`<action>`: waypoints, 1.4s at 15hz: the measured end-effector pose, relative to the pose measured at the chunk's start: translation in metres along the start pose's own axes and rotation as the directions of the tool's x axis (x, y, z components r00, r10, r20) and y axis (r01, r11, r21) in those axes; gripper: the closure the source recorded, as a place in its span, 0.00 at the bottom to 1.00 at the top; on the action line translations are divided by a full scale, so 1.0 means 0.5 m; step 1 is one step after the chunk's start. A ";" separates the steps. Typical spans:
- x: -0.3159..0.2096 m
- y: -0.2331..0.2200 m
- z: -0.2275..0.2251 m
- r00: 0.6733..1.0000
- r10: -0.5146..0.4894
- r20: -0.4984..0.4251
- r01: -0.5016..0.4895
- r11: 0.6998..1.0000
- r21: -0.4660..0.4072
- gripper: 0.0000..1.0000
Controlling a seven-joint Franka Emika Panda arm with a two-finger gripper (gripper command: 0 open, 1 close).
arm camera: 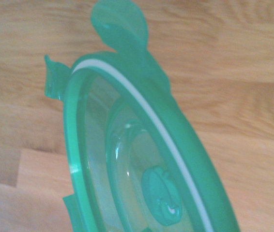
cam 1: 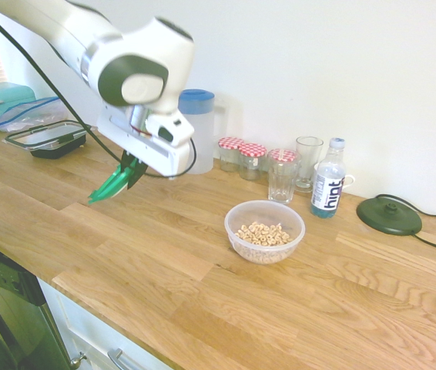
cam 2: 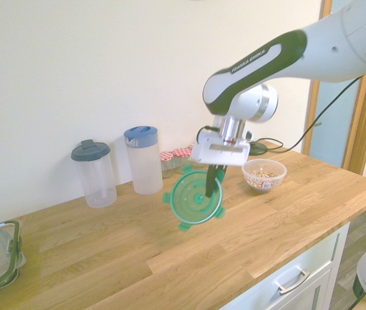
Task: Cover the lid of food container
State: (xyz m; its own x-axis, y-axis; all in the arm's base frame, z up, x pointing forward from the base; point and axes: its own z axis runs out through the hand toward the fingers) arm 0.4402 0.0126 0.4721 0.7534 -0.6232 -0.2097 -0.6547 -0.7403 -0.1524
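The round green lid (cam 2: 194, 196) hangs tilted on edge above the wooden counter, its clip tabs sticking out. My gripper (cam 2: 213, 183) is shut on the lid's rim and holds it clear of the wood. From the other side the lid (cam 1: 116, 182) shows edge-on as a green wedge under the gripper (cam 1: 132, 171). Close up, the lid (arm camera: 142, 159) fills the wrist view, with its white ring and a tab showing. The food container (cam 1: 265, 230), a small clear bowl of ring-shaped cereal, stands on the counter well to the right of the gripper; in the second exterior view the container (cam 2: 264, 175) sits just beyond the arm.
Behind the bowl stand jam jars (cam 1: 242, 156), two glasses (cam 1: 282, 174), a water bottle (cam 1: 328, 179) and a dark round base (cam 1: 389, 215). A blue-lidded jug (cam 2: 143, 159) and a grey-lidded jug (cam 2: 94, 173) line the wall. A black-rimmed rectangular container (cam 1: 52, 139) lies far left.
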 end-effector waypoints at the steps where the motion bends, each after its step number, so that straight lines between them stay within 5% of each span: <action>1: -0.012 0.022 -0.061 0.999 -0.007 -0.032 0.004 0.997 -0.073 1.00; 5: 0.025 0.106 -0.210 0.977 -0.025 -0.212 -0.043 0.950 -0.311 1.00; 9: 0.133 0.122 -0.285 0.919 -0.102 -0.380 -0.118 0.849 -0.515 1.00; 14: 0.203 0.067 -0.286 0.819 -0.202 -0.537 -0.270 0.690 -0.672 1.00; 21: 0.243 0.046 -0.187 0.689 -0.198 -0.697 -0.587 0.412 -0.697 1.00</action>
State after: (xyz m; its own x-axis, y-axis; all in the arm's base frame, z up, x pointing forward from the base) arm 0.5221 -0.1035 0.5333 0.6909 -0.4587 0.5588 -0.6699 -0.1154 0.7334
